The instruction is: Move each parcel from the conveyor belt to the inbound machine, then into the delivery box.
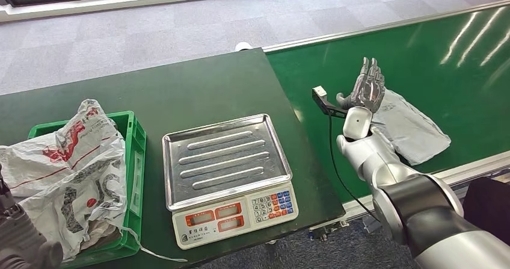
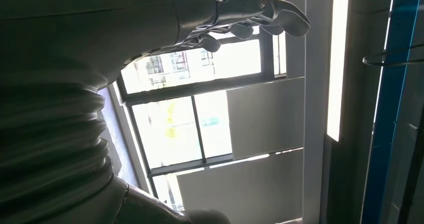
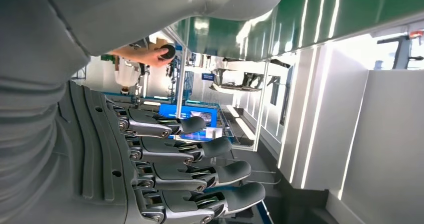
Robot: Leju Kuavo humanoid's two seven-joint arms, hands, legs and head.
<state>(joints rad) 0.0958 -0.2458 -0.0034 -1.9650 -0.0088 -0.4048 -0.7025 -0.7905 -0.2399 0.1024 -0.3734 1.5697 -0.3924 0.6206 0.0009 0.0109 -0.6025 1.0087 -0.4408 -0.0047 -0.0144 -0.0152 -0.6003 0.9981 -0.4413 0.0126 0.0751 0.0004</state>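
A dark green surface point(image 1: 198, 88) carries a green crate point(image 1: 137, 160) at its near left, stuffed with white printed bags point(image 1: 66, 166), and a scale point(image 1: 231, 173) at near centre. To the right, the green conveyor belt point(image 1: 421, 52) bears a grey parcel point(image 1: 412, 127).

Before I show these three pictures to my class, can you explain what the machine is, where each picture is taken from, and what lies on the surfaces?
It is a humanoid robot with two arms. The wide picture looks down from its head. Its right robot hand, fingers apart and holding nothing, hovers over a grey parcel on the green conveyor belt. On the dark table sit a weighing scale with a bare metal tray and a green box that holds white parcels. The other two pictures come from wrist cameras behind each hand; the left robot hand holds nothing visible.
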